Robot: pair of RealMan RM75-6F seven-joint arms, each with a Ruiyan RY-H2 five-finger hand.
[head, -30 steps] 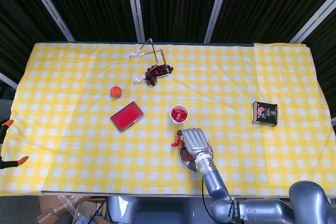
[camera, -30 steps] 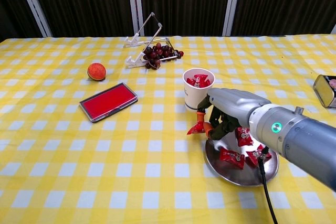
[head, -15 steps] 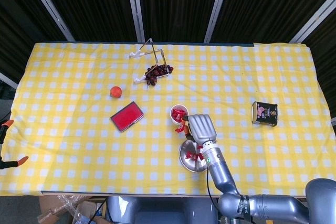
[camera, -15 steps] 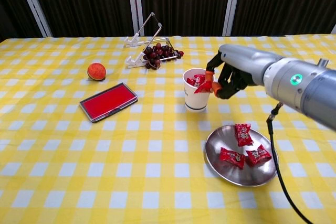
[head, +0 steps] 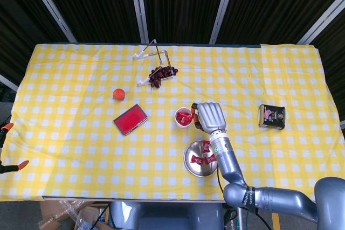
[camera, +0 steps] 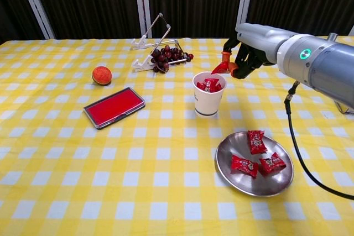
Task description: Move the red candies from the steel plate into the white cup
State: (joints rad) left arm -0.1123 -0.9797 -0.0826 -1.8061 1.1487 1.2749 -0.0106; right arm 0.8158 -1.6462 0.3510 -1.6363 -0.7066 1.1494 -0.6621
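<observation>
A white cup (camera: pixel 209 99) (head: pixel 184 118) stands mid-table with red candies (camera: pixel 209 85) inside. Just above the cup's right rim, my right hand (camera: pixel 249 48) (head: pixel 210 116) pinches one red candy (camera: pixel 219 69) between its orange-tipped fingers. The steel plate (camera: pixel 229 176) (head: pixel 190 164) lies nearer the front edge, to the right of the cup, apart from the hand. Three wrapped red candies (camera: pixel 255 141) (camera: pixel 243 165) (camera: pixel 271 162) lie on the plate. My left hand shows only at the left edge of the head view.
A red flat case (camera: pixel 113 106) and an orange fruit (camera: pixel 102 74) lie left of the cup. Dark grapes (camera: pixel 166 56) sit by a wire stand (camera: pixel 157 34) behind it. A dark tin (head: pixel 271 116) rests at the right.
My right hand has risen from the plate's left edge with a red candy and moved back, so it now hangs over the cup's right rim. The plate's three candies lie uncovered.
</observation>
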